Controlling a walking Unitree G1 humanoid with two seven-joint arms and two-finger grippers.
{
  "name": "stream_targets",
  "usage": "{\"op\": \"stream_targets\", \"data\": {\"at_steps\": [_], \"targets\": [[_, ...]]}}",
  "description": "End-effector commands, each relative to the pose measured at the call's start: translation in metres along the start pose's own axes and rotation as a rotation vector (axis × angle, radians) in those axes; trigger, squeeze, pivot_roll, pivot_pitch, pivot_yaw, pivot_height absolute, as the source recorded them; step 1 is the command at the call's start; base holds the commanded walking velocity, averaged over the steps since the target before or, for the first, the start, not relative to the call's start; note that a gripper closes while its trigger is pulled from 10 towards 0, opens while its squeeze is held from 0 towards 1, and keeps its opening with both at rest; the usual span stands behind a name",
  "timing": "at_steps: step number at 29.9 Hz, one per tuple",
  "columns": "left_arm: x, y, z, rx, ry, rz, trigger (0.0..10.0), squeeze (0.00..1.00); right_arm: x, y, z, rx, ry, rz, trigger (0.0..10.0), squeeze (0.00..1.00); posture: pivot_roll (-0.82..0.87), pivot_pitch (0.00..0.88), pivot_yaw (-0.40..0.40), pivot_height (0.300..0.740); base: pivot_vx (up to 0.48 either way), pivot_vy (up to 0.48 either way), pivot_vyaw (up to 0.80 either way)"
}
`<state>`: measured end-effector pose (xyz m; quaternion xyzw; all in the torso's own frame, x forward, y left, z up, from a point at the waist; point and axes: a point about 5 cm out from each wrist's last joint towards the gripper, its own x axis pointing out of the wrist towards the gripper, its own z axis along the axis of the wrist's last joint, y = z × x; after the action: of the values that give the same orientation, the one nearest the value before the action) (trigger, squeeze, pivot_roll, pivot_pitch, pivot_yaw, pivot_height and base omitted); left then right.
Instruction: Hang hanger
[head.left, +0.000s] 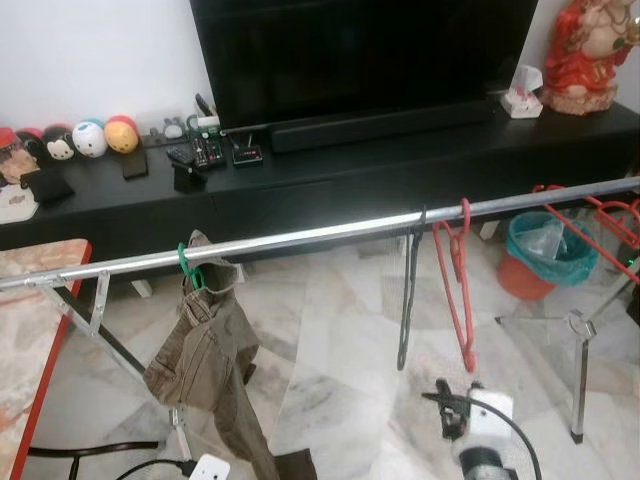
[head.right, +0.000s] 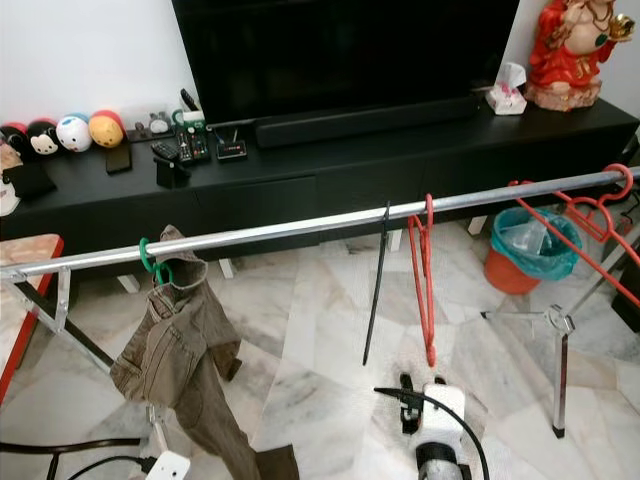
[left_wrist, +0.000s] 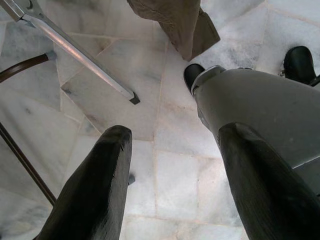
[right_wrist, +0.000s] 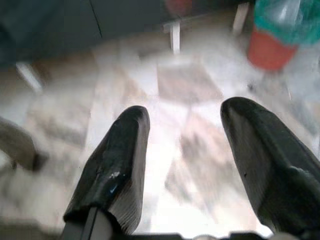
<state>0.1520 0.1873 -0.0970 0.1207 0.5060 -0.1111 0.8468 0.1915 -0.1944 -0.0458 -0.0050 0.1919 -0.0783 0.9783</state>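
Red hanger (head.left: 458, 280) on silver rail (head.left: 300, 238) beside black hanger (head.left: 408, 290), my right gripper (right_wrist: 182, 165) apparently below, left gripper (left_wrist: 172, 185) too, both open, empty.

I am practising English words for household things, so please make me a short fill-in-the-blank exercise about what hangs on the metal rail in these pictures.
1. The brown trousers hang from a hanger whose hook is ____ in colour.
2. Near the middle of the rail, a black hanger hangs right beside a ____ one.
3. The orange bin behind the rail is lined with a ____ bag.
4. Both grippers, left and right, are ____ and hold nothing.

Missing words: green; red; green; open
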Motion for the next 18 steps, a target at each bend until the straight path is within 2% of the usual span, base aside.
{"op": "stream_targets", "data": {"at_steps": [1,2,5,6,7,10,11,13,14,18], "targets": [[-0.001,0.001,-0.004,0.015,0.02,0.007,10.0,0.0,-0.001,0.0,-0.008,0.018,0.059,0.003,10.0,0.0,-0.08,0.0,0.056,0.74,0.0,0.0,0.0],[-0.001,0.001,-0.004,0.015,0.019,0.008,10.0,0.0,-0.003,0.002,-0.019,0.018,0.155,0.029,10.0,0.0,-0.09,0.0,0.058,0.74,0.0,0.0,0.0],[0.0,0.0,-0.004,0.017,0.019,0.005,10.0,0.0,-0.01,0.005,-0.04,0.017,0.332,0.071,10.0,0.0,-0.09,0.0,0.06,0.74,0.0,0.0,0.0],[0.0,0.0,-0.004,0.017,0.019,0.005,10.0,0.0,-0.01,0.005,-0.04,0.017,0.332,0.071,10.0,0.0,-0.09,0.0,0.06,0.74,0.0,0.0,0.0],[0.0,0.0,-0.004,0.018,0.018,0.004,10.0,0.0,-0.017,0.004,-0.052,0.038,0.428,0.065,10.0,0.0,-0.08,0.0,0.059,0.74,0.0,0.0,0.0],[0.0,0.0,-0.003,0.018,0.017,0.003,10.0,0.0,-0.028,-0.002,-0.067,0.039,0.549,0.028,10.0,0.0,-0.07,0.0,0.056,0.74,0.0,0.0,0.0],[0.0,0.0,-0.004,0.018,0.019,0.005,10.0,0.0,-0.029,-0.005,-0.068,0.005,0.559,0.028,10.0,0.0,-0.06,0.0,0.05,0.74,0.0,0.0,0.0],[-0.001,0.004,-0.004,-0.007,0.013,0.022,10.0,0.0,-0.024,-0.031,-0.061,0.228,0.505,-0.171,10.0,0.0,-0.04,0.0,0.051,0.74,0.0,0.0,0.0],[-0.001,0.006,-0.004,-0.008,0.013,0.026,10.0,0.0,-0.023,-0.036,-0.059,0.219,0.496,-0.177,10.0,0.0,-0.05,0.0,0.055,0.74,0.0,0.0,0.0],[-0.002,0.008,-0.009,0.023,0.037,0.022,10.0,0.0,-0.03,-0.037,-0.067,0.11,0.561,-0.106,10.0,0.0,-0.08,0.002,0.065,0.74,0.0,0.0,0.0]]}}
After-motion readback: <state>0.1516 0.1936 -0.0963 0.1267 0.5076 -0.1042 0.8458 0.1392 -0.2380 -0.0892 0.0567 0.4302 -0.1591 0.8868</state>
